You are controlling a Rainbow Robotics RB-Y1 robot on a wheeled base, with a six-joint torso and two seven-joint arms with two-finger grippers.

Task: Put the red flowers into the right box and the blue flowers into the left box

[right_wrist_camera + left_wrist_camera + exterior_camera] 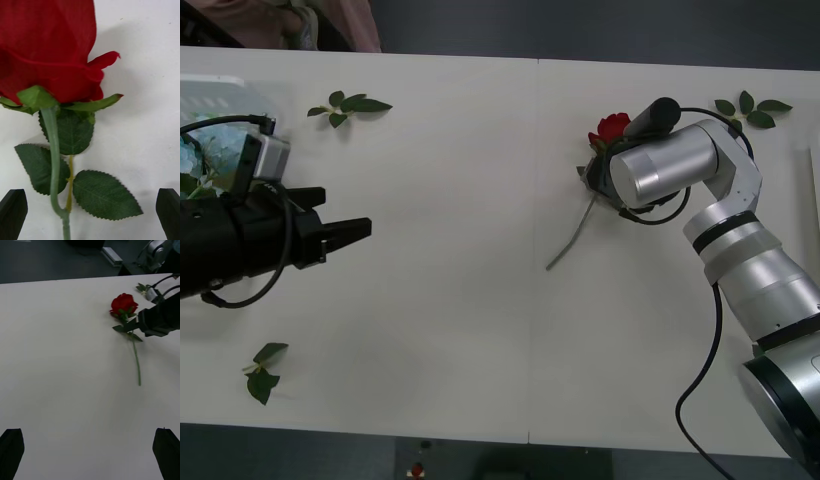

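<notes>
Red petals mark the rose lying on the white surface between the spread-apart fingers of the right gripper, so next they should be shut on its stem.

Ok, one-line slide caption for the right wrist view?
Open right gripper poised over a red rose lying on the white table, stem and leaves between its fingers.
</notes>
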